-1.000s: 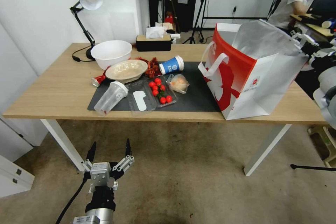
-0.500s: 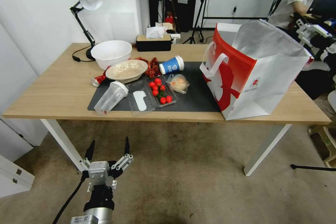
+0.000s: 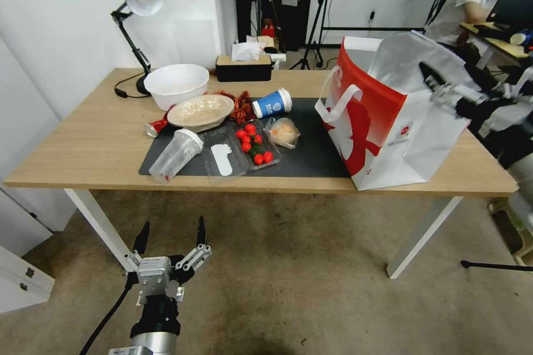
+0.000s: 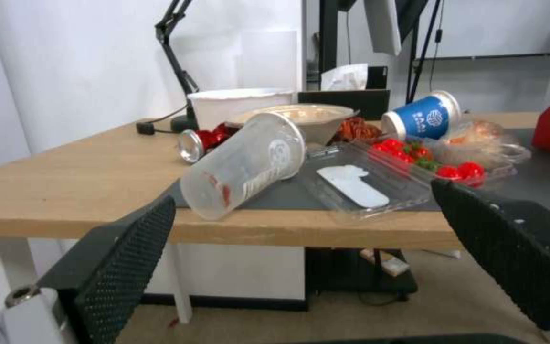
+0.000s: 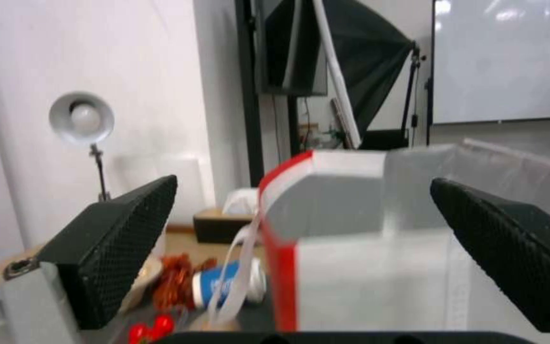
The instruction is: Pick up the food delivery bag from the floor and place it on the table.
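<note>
Right hand (image 3: pixel 438 89) open beside food delivery bag (image 3: pixel 388 122)

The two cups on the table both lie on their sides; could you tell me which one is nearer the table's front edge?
The clear plastic cup, at the mat's front left corner. The blue paper cup lies farther back, beside the red bag.

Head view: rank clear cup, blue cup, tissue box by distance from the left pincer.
From the left pincer, open, at about tabletop height in front of the table:
1. Clear cup, lying at the table's near edge.
2. Blue cup, on its side mid-mat.
3. Tissue box, at the far edge.
</note>
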Controlling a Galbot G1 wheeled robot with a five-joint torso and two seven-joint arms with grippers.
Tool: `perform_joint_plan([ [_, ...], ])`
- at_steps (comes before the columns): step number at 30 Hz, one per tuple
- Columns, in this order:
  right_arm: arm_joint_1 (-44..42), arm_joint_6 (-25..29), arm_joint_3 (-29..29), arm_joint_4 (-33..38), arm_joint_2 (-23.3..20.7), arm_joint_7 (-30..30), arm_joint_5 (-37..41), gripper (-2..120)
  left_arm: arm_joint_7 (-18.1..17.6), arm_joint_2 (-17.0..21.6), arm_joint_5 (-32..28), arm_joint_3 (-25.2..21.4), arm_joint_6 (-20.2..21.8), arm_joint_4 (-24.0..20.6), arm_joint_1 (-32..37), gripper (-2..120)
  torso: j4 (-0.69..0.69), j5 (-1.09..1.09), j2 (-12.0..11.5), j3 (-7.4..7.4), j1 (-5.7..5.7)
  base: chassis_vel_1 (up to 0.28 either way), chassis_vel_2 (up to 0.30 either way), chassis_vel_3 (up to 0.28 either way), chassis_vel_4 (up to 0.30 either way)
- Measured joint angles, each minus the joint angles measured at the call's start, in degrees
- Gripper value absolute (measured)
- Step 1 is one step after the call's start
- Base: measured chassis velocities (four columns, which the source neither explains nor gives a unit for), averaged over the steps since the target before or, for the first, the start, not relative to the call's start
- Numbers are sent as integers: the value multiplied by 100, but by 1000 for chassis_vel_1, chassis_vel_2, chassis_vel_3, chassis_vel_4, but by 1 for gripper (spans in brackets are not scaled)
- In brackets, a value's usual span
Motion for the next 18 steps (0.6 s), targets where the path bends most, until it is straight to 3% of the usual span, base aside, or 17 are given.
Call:
perform_joint_plan([
  [11,-1357,247,-196,262,880,-245,-1586,100,41,23,-30,7,-41,7,6,100,-1,0,0,0,0,0,0,0,0],
  [18,-1894,797,-913,249,1492,-231,-3032,100,97,36,-57,10,-59,44,-43,100,0,0,0,0,0,0,0,0,0],
])
